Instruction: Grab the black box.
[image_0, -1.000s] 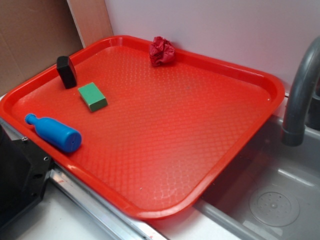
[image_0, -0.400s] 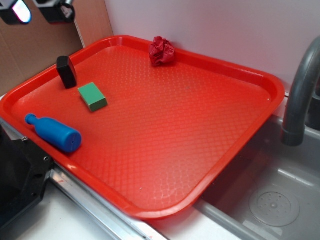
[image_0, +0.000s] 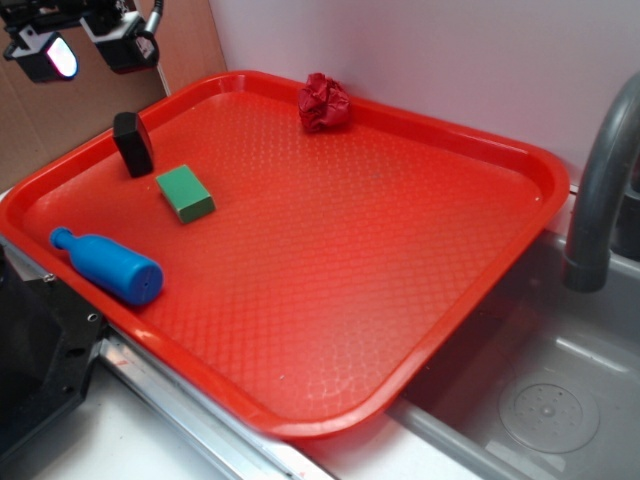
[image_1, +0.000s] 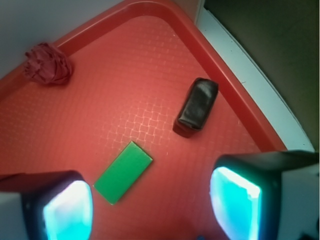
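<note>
**Gripper poised high above the black box, jaws spread**

Nearest the exterior camera, a blue bottle (image_0: 108, 266) of smooth plastic lies on its side near the front-left rim of the red tray (image_0: 520, 165), neck pointing left; its rounded body would probably roll if nudged. Just beyond it the green block (image_0: 185, 193) rests flat, a crisp-edged slab with a matte face. Behind that stands the black box (image_0: 133, 143), upright and leaning slightly, close to the tray's left rim, its corners rounded and its surface dull. In the wrist view the black box (image_1: 197, 106) sits ahead of the jaws and a little right of centre, with the green block (image_1: 123, 172) closer in.

The gripper (image_0: 90, 42) hangs well above the box at the frame's top-left, its pads set wide apart and holding nothing, likely so the box's narrow width can pass between them on descent. The tray's floor is embossed with a fine diamond pattern, which should resist sliding. Farthest away, a crumpled red cloth (image_0: 323, 102) sits against the back rim
</note>
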